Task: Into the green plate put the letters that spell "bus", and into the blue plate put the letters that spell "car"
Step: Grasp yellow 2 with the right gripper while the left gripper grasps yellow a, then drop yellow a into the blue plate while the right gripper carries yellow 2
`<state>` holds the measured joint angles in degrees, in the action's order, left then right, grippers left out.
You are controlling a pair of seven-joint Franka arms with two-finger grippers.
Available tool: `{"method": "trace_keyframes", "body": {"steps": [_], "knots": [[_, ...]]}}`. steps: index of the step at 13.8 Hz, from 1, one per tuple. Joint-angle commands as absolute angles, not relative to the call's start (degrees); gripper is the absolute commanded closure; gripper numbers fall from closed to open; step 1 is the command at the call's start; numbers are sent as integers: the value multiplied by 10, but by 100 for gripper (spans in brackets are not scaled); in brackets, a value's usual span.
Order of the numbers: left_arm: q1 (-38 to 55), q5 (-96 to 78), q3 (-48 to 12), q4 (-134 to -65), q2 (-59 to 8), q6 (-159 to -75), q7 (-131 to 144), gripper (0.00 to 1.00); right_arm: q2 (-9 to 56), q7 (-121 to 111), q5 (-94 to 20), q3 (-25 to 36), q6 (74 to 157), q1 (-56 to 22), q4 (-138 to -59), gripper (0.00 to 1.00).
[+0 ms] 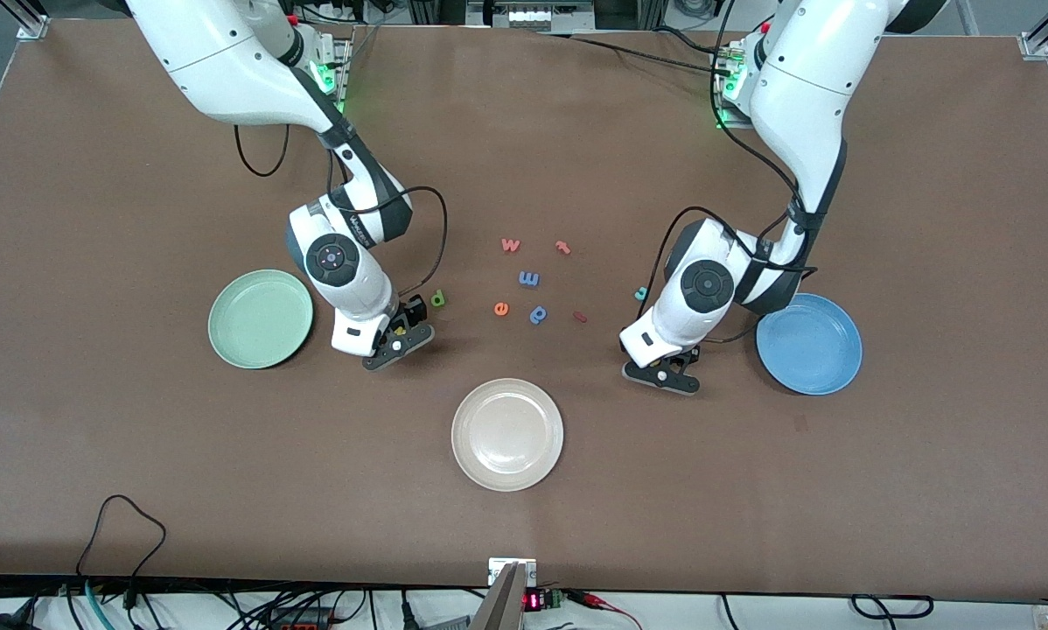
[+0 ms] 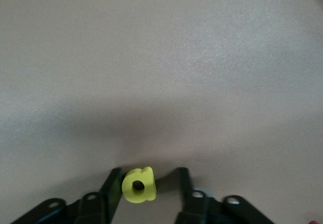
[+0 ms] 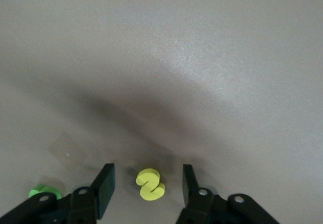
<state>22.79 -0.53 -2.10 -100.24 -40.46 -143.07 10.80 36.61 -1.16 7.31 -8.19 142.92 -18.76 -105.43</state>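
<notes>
A yellow a (image 2: 139,185) lies on the table between the fingers of my left gripper (image 2: 148,173). It touches one finger and a gap separates it from the other, so the gripper is open. In the front view this gripper (image 1: 661,373) is low beside the blue plate (image 1: 809,343). A teal c (image 1: 640,294) peeks out by the left arm. My right gripper (image 3: 147,169) is open around a yellow s (image 3: 150,184), touching neither finger. It (image 1: 399,339) is beside the green plate (image 1: 261,318). A green d (image 1: 437,299) (image 3: 44,191) lies close by.
Other letters lie mid-table: an orange w (image 1: 510,245), an orange t (image 1: 562,248), a blue m (image 1: 529,279), an orange e (image 1: 501,308), a blue stemmed letter (image 1: 538,314) and a small red piece (image 1: 580,317). A cream-white plate (image 1: 506,434) sits nearer the front camera.
</notes>
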Motion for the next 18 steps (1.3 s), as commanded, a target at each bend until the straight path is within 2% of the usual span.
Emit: {"method": "trace_keyframes", "body": {"steps": [1, 4, 7, 12, 13, 15, 18], "knots": [[232, 8, -16, -1004, -404, -1424, 112, 67, 381, -18, 81, -81, 1434, -192, -1042, 40], [230, 8, -13, -1005, -401, -1400, 111, 86, 381, -17, 82, -81, 1434, -192, -1043, 40], [228, 18, 7, -984, -373, -1327, 111, 86, 379, -17, 83, -80, 1431, -191, -1049, 40], [216, 61, 61, -914, -343, -1125, 98, 85, 376, -18, 83, -76, 1430, -190, -1056, 40], [208, 74, 71, -909, -340, -1085, 77, 85, 375, -18, 83, -76, 1430, -189, -1058, 43], [177, 87, 78, -918, -340, -1062, 50, 83, 375, -17, 83, -76, 1428, -189, -1059, 52], [125, 87, 74, -947, -352, -1086, 10, 82, 375, -15, 83, -76, 1422, -190, -1059, 76]]}}
